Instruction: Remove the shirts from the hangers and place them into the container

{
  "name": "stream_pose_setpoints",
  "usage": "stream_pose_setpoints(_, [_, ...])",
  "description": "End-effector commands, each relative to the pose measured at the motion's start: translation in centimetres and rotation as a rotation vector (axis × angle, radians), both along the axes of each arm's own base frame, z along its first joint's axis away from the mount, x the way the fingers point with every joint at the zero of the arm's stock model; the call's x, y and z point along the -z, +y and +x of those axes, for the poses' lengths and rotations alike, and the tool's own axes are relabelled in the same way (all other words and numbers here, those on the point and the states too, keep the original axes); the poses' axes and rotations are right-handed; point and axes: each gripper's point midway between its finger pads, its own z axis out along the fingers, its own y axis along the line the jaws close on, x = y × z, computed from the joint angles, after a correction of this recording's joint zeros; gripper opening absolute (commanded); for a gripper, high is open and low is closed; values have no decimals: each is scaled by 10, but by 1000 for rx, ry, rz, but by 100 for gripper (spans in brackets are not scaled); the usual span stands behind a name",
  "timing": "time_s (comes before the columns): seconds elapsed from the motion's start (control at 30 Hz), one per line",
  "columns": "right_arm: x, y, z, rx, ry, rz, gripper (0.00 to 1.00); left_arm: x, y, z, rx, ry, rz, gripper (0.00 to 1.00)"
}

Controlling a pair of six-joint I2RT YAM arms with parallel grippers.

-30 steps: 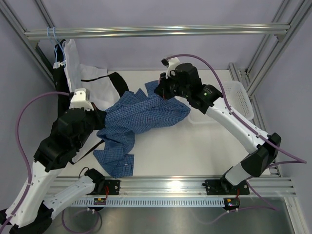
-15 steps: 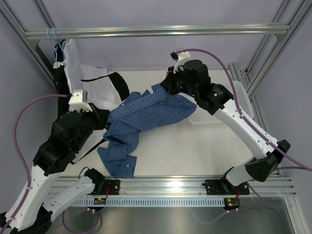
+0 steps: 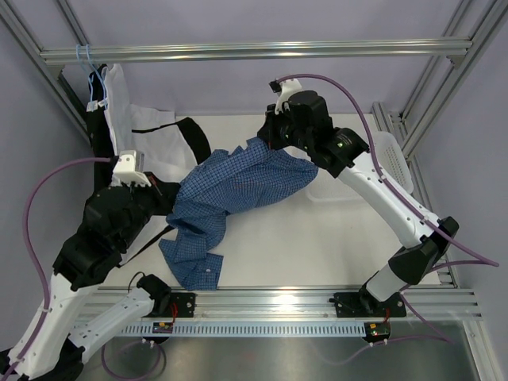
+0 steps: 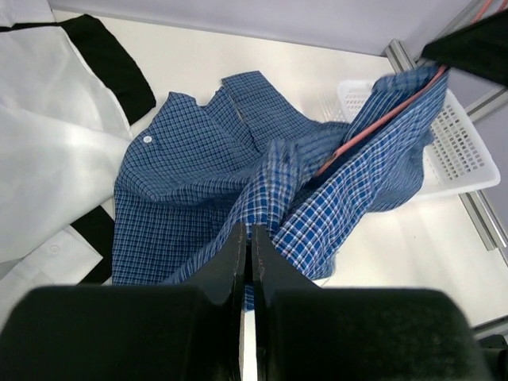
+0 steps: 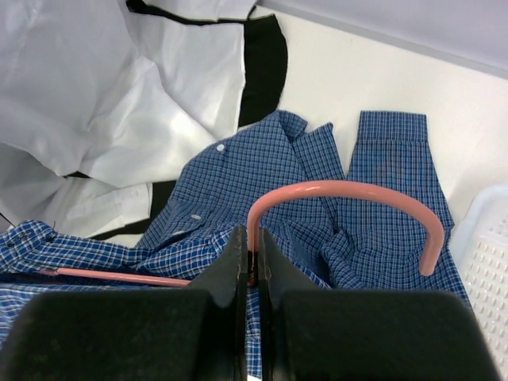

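- My right gripper is pressed shut on the neck of the pink hanger; the hook arches away from the fingers toward the container's side, open end down.
- My left gripper is pinched together on a fold of the blue shirt, near the left edge of the table.
- The shirt hangs stretched between the two grippers; its long axis runs from the far middle of the table down toward the near-left corner, and a loose tail drops to the near edge below my left arm.
- The relation I watch: the hanger's wire arm runs inside the cloth, from my right gripper along that same axis toward my left gripper; so, as I judge it, pulling the two apart along this line is what slides the shirt off.
- The collar and a cuffed sleeve lie flat on the table beyond the right gripper, pointing to the far edge; the hanger is not yet free of the cloth.
- The container sits at the right edge, just beyond my right arm and partly hidden by it; the right arm is far nearer to it than the left, and one shirt corner overlaps its rim in the left wrist view.
- The white clothing with black bands hangs toward the far-left corner, apart from both grippers.
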Motion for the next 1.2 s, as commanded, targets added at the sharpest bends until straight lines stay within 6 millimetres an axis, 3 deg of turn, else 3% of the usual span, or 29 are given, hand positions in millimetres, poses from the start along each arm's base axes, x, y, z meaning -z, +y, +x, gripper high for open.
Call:
stream_pose_setpoints(0.0, [-49,-28,20,115,-120,20,0,8,9,-6,-18,-12,2,0])
stream_pose_setpoints(0.17, [-66,-29,18,108,-146,49,0,21,17,-12,-38,-8,2,0])
stream_pose_setpoints(0.3, [-55,-27,24,113,-124,17,0,10,11,-17,5,-94,-60,0])
stream_pose_setpoints(0.5, [-62,-11,8,-10,-125,66,0,26,22,-3,-105,-35,-22,0])
stream_pose_setpoints(0.67, [-45,-8,-4,-67,-113,62,0,24,3,9,-57,-16,-38,1])
stream_pose_setpoints(0.7, [-51,-12,-10,-72,-133,72,0,24,0,9,-42,-11,-43,5])
stream_pose_setpoints(0.73, [-44,-11,-10,-86,-144,69,0,23,-4,8,-23,-8,-52,22])
stream_pose_setpoints(0.8, [-47,-15,-17,-100,-185,81,0,17,-16,5,40,-17,-85,35])
stream_pose_setpoints(0.83, [-43,-14,-16,-107,-205,81,0,13,-21,4,59,-23,-105,48])
stream_pose_setpoints(0.9, [-46,-15,-18,-114,-230,85,0,2,-33,0,127,-39,-136,60])
stream_pose_setpoints(0.97, [-44,-15,-21,-130,-239,77,0,-4,-42,-3,179,-43,-148,67])
stream_pose_setpoints(1.17, [-49,-11,-20,-134,-276,74,0,3,-69,0,293,28,-136,70])
